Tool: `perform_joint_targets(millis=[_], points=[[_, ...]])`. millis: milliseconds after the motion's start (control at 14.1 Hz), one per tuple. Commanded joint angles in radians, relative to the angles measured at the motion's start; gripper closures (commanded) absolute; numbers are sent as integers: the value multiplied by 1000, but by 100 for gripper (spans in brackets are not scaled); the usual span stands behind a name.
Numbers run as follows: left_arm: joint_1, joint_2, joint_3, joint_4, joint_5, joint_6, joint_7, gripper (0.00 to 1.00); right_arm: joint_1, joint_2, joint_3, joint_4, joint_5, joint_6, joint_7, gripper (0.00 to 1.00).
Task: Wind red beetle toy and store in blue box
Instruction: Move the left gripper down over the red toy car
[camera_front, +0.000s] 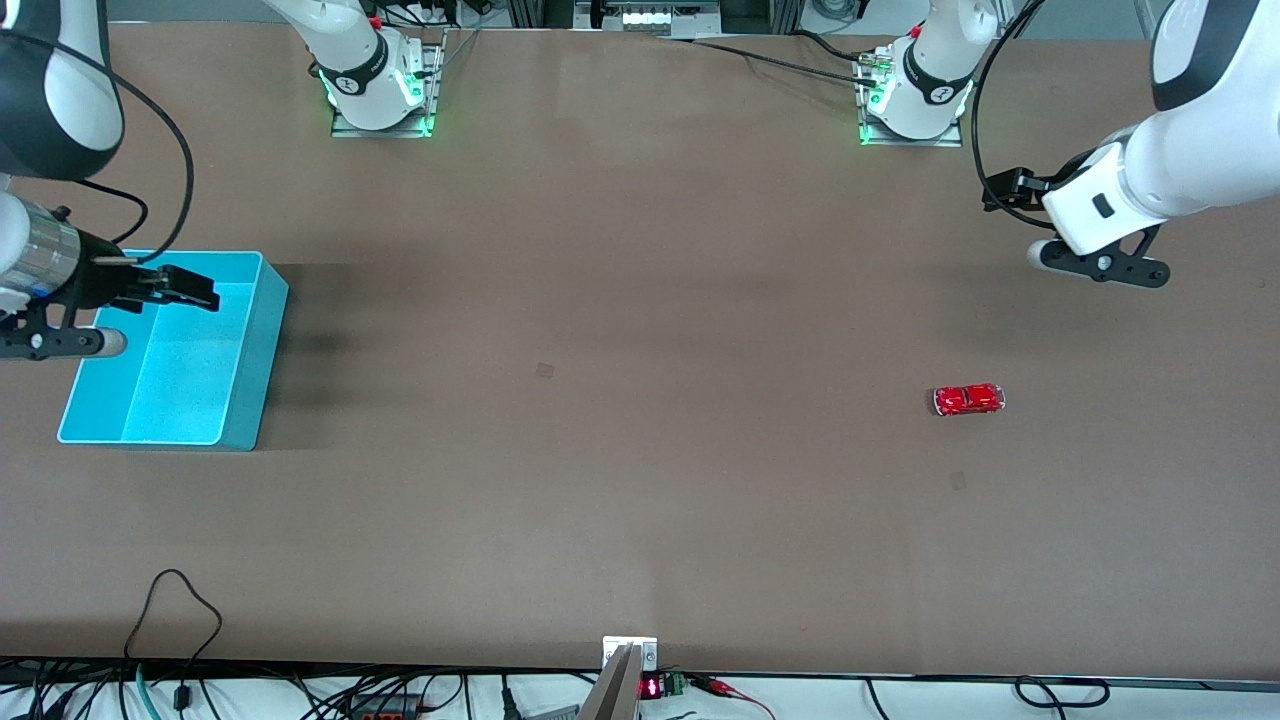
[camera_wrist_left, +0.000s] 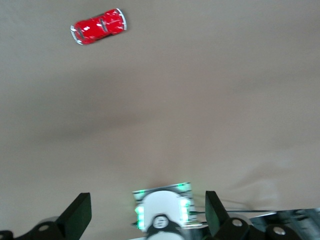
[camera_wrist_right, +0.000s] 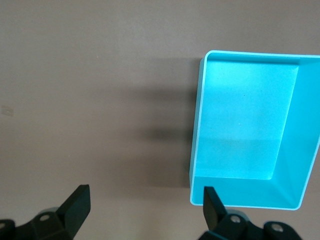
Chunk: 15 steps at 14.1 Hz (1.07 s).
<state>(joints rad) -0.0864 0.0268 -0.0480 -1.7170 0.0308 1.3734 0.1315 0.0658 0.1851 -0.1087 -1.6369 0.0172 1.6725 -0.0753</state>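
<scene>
The red beetle toy (camera_front: 968, 399) lies on its wheels on the brown table toward the left arm's end; it also shows in the left wrist view (camera_wrist_left: 98, 26). My left gripper (camera_front: 1005, 190) hangs open and empty over bare table, well apart from the toy; in its own view (camera_wrist_left: 146, 215) the fingers stand wide apart. The blue box (camera_front: 262, 350) stands empty at the right arm's end and shows in the right wrist view (camera_wrist_right: 197, 125). My right gripper (camera_front: 190, 287) is open and empty over the box's rim, and shows in its own view (camera_wrist_right: 145, 207).
The right arm's base (camera_front: 380, 85) and the left arm's base (camera_front: 915, 95) stand along the table's edge farthest from the front camera. A small clamp and display (camera_front: 632, 665) and cables (camera_front: 180, 610) sit at the edge nearest the front camera.
</scene>
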Motion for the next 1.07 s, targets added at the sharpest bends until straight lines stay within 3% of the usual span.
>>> perform_joint_targets(millis=[0, 639, 995], points=[[-7, 9, -82, 31, 174, 65, 236, 0, 3, 2, 1, 11, 6, -57, -3, 0], [85, 58, -84, -16, 169, 263, 933, 0, -6, 4, 1, 9, 4, -89, -26, 0], [168, 145, -82, -219, 170, 658, 1155, 0, 0, 17, 1, 9, -2, -79, -20, 0]])
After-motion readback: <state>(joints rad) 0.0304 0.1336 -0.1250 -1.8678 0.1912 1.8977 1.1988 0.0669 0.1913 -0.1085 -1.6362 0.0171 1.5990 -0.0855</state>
